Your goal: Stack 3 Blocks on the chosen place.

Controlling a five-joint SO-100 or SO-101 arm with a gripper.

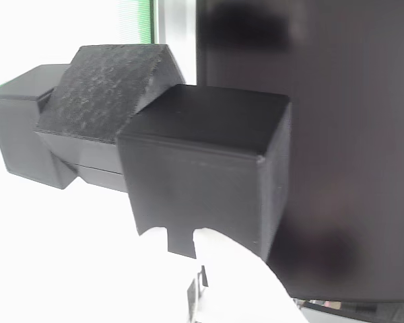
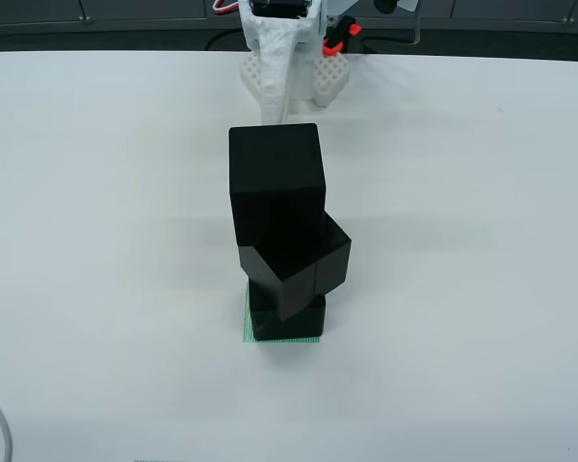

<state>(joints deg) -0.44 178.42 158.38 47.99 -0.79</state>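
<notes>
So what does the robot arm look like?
The arm is white plastic with bumpy, dimpled parts near its base. It has a small orange-red piece beside it, and thin red, white and black wires at the top.

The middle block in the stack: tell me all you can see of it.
The middle block is a matte black cube with slightly rounded edges. It rests on the bottom block, twisted so a corner juts toward the overhead camera. The top block sits on it, shifted back. In the close view its rough-textured face faces up and tilts.
</notes>
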